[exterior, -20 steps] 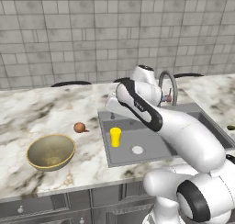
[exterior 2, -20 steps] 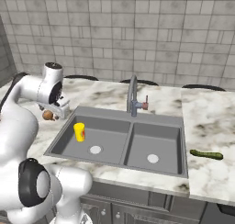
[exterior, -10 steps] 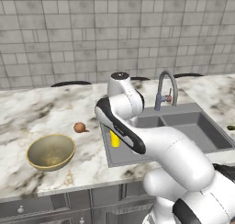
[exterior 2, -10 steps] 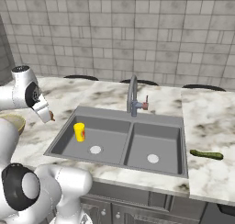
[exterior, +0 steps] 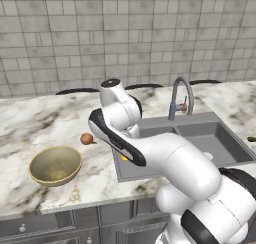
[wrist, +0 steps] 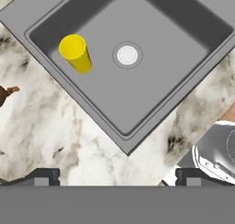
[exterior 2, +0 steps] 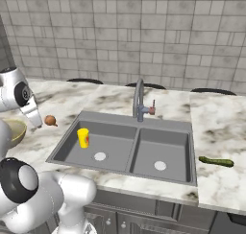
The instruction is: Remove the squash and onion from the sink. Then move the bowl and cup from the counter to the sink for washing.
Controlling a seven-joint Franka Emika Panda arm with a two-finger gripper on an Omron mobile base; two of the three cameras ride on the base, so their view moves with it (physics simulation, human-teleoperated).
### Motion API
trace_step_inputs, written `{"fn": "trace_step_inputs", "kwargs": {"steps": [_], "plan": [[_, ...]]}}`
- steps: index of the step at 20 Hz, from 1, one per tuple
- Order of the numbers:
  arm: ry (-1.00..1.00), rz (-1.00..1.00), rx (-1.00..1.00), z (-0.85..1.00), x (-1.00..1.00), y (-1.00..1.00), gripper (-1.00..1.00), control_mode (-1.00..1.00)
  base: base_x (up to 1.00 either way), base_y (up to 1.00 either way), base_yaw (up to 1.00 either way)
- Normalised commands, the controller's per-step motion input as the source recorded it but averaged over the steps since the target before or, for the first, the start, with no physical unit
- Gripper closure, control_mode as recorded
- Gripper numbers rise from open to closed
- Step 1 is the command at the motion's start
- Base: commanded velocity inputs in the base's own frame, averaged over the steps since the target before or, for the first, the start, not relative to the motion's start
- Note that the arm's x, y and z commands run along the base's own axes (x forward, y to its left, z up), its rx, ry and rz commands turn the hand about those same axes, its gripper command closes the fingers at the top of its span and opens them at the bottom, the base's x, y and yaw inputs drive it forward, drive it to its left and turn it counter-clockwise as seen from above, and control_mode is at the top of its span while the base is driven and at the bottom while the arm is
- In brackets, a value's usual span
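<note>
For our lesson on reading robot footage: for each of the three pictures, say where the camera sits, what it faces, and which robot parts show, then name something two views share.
Left base view: behind the arm to its left, facing the sink, bowl and onion; the white arm rises at lower right.
Right base view: behind to its right, facing the sink, squash and faucet; the arm stands at left.
Hand view: looks down along the open gripper at the cup standing in a basin; fingertips at the bottom.
Shared: right base and hand views both show cup and onion.

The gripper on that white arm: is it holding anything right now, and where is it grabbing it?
Nothing is held. The gripper is open and empty above the counter.
</note>
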Motion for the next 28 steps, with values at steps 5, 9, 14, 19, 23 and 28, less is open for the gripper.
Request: {"fn": "trace_step_inputs", "kwargs": {"steps": [5,9,14,19,23,28], "plan": [[0.06,0.00,-0.01,0.00,-0.01,0.22,-1.00,-1.00,0.00,0.00,0.00],[0.00,0.00,0.00,0.00,0.00,0.24,-1.00,-1.00,0.00,0.00,0.00],[0.00,0.01,0.00,0.00,-0.05,0.21,-1.00,-1.00,0.00,0.00,0.00],[0.00,0.04,0.00,-0.03,-0.07,0.17,-1.00,-1.00,0.00,0.00,0.00],[0.00,0.07,0.05,-0.01,-0.08,0.09,-1.00,-1.00,0.00,0.00,0.00],[0.00,0.09,0.06,0.00,-0.09,0.06,-1.00,-1.00,0.00,0.00,0.00]]}}
